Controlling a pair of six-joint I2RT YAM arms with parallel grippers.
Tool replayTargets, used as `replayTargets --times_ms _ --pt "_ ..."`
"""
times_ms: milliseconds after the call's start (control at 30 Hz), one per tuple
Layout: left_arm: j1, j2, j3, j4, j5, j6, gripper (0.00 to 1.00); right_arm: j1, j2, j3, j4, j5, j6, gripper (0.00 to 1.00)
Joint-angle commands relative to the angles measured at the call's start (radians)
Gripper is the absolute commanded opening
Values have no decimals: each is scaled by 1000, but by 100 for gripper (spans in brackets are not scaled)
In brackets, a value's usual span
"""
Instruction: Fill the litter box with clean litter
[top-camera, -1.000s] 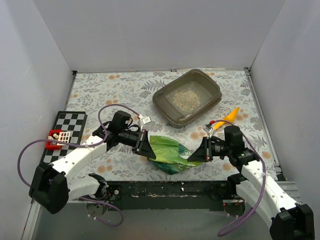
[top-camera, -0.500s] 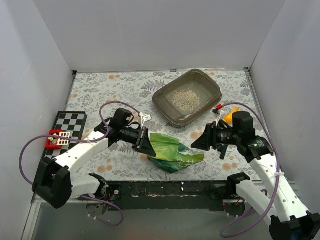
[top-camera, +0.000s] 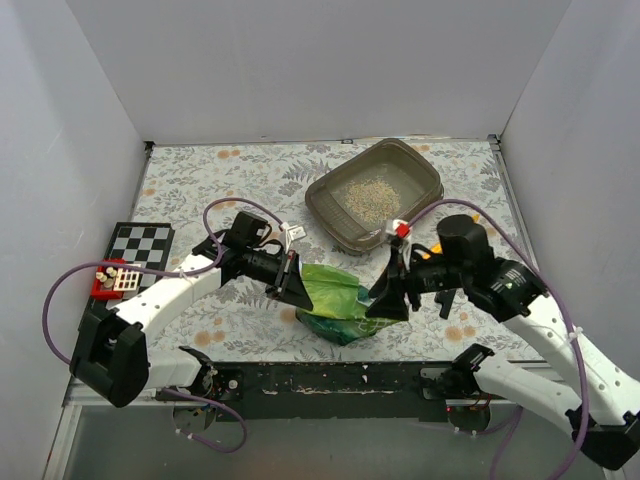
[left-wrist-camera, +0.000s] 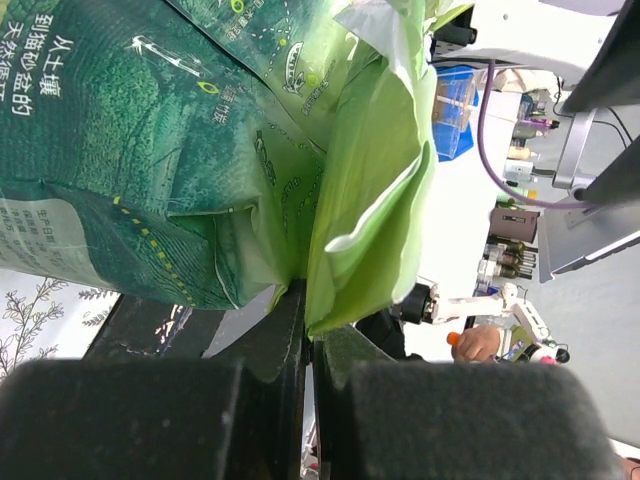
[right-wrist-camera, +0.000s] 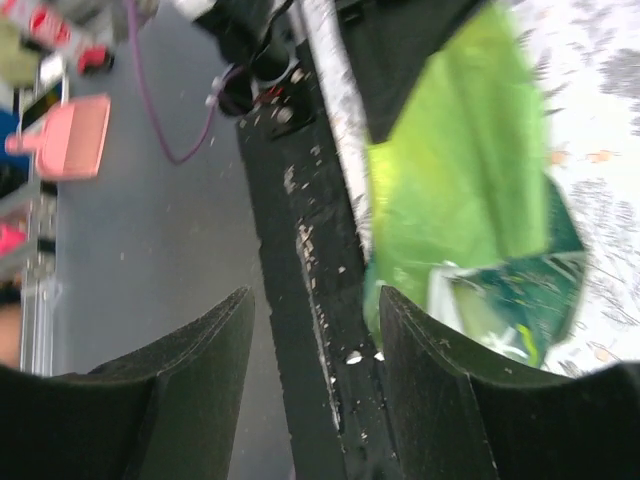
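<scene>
The grey-brown litter box (top-camera: 420, 170) sits at the back right of the table, with a thin patch of pale clean litter (top-camera: 368, 197) in its middle. A crumpled green bag (top-camera: 338, 298) (left-wrist-camera: 190, 140) lies near the table's front edge. My left gripper (top-camera: 297, 288) (left-wrist-camera: 308, 305) is shut on the bag's light green top edge, at its left side. My right gripper (top-camera: 390, 300) (right-wrist-camera: 315, 325) hovers at the bag's right end with its jaws open and nothing between them. In the right wrist view the bag (right-wrist-camera: 450, 190) lies beyond the right finger.
A checkered board (top-camera: 138, 250) with a small red block (top-camera: 112, 281) lies at the left edge. White walls enclose the table on three sides. The black front rail (right-wrist-camera: 300, 210) runs just below the bag.
My right gripper has opened, let go of the bag's right corner, swung up and away, then come back left over that end. The left gripper keeps its hold and has shifted slightly.
</scene>
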Motion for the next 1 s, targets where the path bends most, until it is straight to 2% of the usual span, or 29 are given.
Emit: replayTargets --times_ms 0,133,333,967 --pt "1 36 37 -37 -52 33 0 242 64 49 34 189 -79 61" --pt "1 49 51 -48 -50 40 0 414 121 41 41 362 -126 63" --pt "0 54 65 -66 -47 50 0 494 179 43 30 572 -185 63" --pt "3 108 104 -94 -24 91 0 521 182 -97 37 637 -242 62"
